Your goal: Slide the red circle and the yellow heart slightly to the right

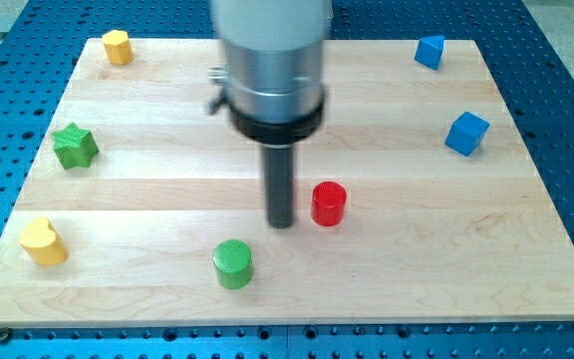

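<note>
The red circle [328, 203] stands a little right of the board's middle. My tip [281, 222] rests on the board just to the left of it, with a narrow gap between them. The yellow heart [43, 240] lies near the board's lower left corner, far to the left of my tip.
A green circle [233, 263] stands below and left of my tip. A green star [75, 146] lies at the left edge. A yellow block [118, 46] sits at the top left. Two blue blocks [430, 51] [466, 133] lie at the right. The wooden board [446, 259] lies on a blue perforated table.
</note>
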Action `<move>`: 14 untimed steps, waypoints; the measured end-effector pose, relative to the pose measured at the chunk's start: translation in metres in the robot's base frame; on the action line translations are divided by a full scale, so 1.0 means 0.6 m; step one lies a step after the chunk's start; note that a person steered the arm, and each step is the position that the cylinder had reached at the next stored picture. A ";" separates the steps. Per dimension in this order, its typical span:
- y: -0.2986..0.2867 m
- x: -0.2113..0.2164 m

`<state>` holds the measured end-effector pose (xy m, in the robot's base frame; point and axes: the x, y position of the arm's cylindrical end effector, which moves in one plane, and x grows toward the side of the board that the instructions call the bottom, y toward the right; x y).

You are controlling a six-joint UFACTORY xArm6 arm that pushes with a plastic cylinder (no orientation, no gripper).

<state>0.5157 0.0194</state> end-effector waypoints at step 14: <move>-0.352 0.092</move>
<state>0.5711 -0.1919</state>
